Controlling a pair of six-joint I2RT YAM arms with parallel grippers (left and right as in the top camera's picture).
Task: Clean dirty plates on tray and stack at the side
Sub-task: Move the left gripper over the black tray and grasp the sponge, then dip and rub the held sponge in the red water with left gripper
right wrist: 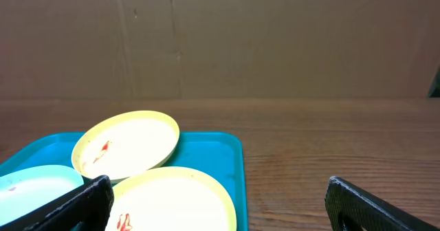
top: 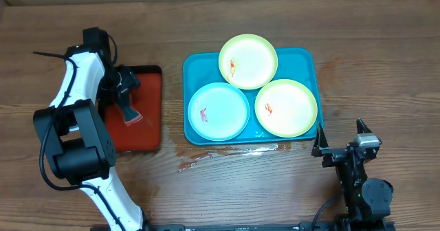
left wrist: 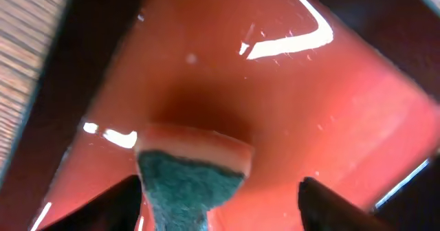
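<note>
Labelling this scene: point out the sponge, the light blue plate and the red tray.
sponge (left wrist: 192, 186), left wrist view, green scouring face.
light blue plate (top: 221, 109), overhead view, pale centre.
red tray (top: 148, 136), overhead view, bare floor right of the sponge.

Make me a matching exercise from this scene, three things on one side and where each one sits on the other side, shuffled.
Things:
1. light blue round plastic plate
2. green-faced scrubbing sponge
3. right gripper

Places:
A. on the red rectangular tray
B. beside the near right corner of the turquoise rectangular plastic tray
C. on that turquoise tray's left side

Pairs: 1-C, 2-A, 3-B
</note>
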